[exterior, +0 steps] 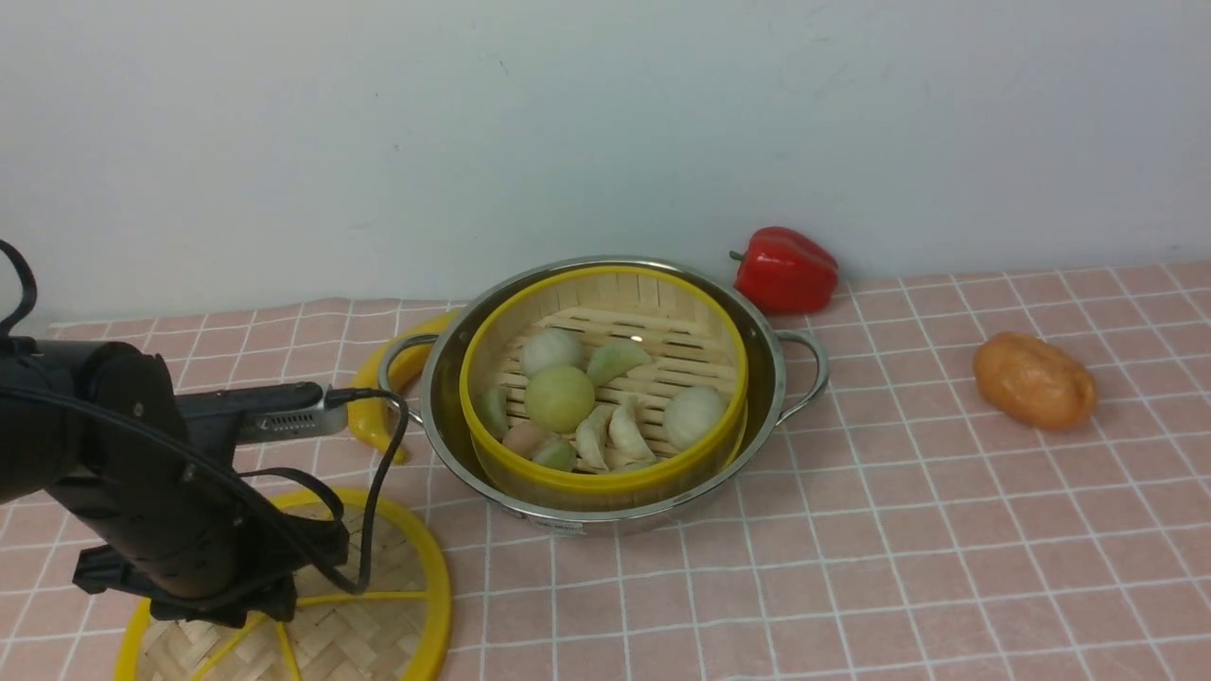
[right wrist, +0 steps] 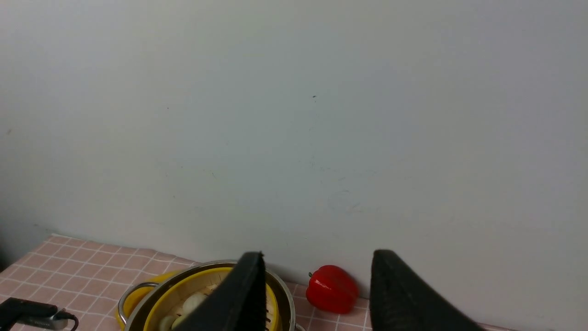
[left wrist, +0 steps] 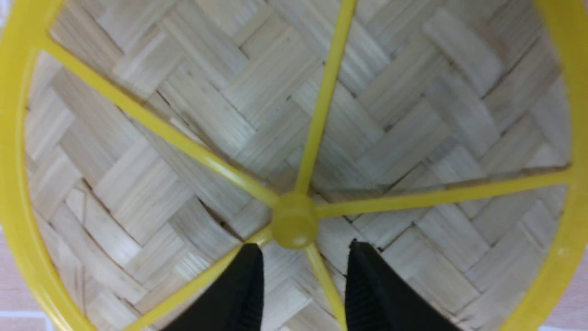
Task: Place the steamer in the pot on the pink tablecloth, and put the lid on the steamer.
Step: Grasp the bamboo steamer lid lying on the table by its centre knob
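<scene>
The steamer (exterior: 605, 473) sits inside the pot (exterior: 771, 378) on the pink tablecloth (exterior: 851, 567), with buns and dumplings on its slatted floor. The lid (exterior: 378, 634) lies flat on the cloth at the front left, partly under my left arm (exterior: 142, 492). In the left wrist view the lid (left wrist: 183, 138) fills the picture. My left gripper (left wrist: 305, 248) is open just above it, its fingertips either side of a yellow spoke close to the centre knob (left wrist: 294, 225). My right gripper (right wrist: 319, 253) is open and empty, raised, facing the wall, with the pot (right wrist: 285, 287) below it.
A red bell pepper (exterior: 785, 270) lies by the wall behind the pot. An orange potato-like item (exterior: 1036, 380) lies at the right. A yellow banana (exterior: 374, 416) curves behind the pot's left handle. The wall runs close behind the cloth.
</scene>
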### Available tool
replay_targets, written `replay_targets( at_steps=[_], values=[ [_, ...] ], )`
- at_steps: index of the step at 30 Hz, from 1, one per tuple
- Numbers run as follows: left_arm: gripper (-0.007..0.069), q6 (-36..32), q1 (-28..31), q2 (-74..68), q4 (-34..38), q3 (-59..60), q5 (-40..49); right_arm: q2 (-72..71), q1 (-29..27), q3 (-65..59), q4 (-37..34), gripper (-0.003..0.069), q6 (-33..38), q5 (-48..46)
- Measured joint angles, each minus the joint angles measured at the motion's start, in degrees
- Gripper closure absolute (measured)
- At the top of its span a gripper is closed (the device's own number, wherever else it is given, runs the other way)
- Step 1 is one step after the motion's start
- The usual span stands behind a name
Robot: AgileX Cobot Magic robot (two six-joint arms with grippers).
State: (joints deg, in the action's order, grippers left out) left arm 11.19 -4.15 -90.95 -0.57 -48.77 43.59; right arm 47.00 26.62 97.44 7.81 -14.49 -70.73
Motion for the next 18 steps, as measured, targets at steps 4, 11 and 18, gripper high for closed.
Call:
replay_targets(
  at_steps=[4, 11, 18],
  values=[
    [0.0382, -0.17, 0.00, 0.20, 0.04, 0.00, -0.72, 0.00, 0.00, 0.00, 0.00, 0.0334, -0.12, 0.00],
    [0.0382, -0.17, 0.00, 0.20, 0.06, 0.05, -2.78, 0.00, 0.00, 0.00, 0.00, 0.0334, -0.23, 0.00],
    [0.0382, -0.17, 0.00, 0.20, -0.50, 0.05, -3.36, 0.00, 0.00, 0.00, -0.22, 0.0334, -0.23, 0.00]
  ],
)
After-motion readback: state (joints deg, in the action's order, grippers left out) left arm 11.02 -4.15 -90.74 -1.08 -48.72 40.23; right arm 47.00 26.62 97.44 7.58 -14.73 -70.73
